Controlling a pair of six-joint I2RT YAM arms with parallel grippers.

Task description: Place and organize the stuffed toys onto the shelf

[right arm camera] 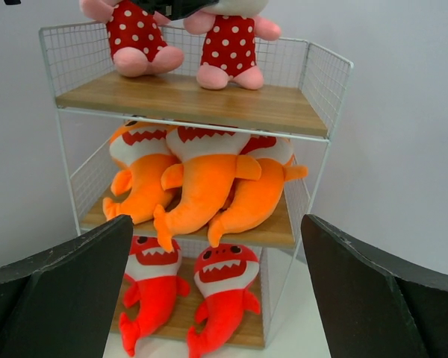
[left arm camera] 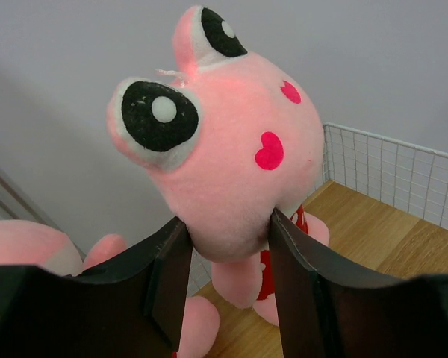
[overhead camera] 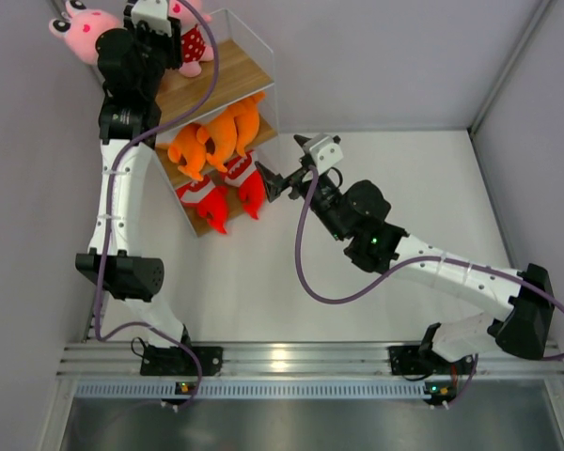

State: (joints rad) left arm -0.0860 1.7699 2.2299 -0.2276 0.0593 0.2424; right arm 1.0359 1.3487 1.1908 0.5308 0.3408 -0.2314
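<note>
Left claw [left arm camera: 225, 221] half-open, touching pink toy [left arm camera: 224, 142]

The pink toy [left arm camera: 231, 171] is soft, fuzzy plush with smooth, matt eyes. The shelf [right arm camera: 284, 112] has matt light wood boards in thin white wire. The orange sharks [right arm camera: 205, 186] and red sharks [right arm camera: 224, 298] are short-piled cloth. The fingers [left arm camera: 164, 283] look like matt black plastic. The surface [overhead camera: 254, 301] is smooth matt white.

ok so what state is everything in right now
pink toys, two upright on top tier
orange sharks, three lying on middle tier
red sharks, two lying on bottom tier
shelf, upright
left gripper, jaws flanking one pink toy's head, grip unclear
right gripper, open, empty
</note>
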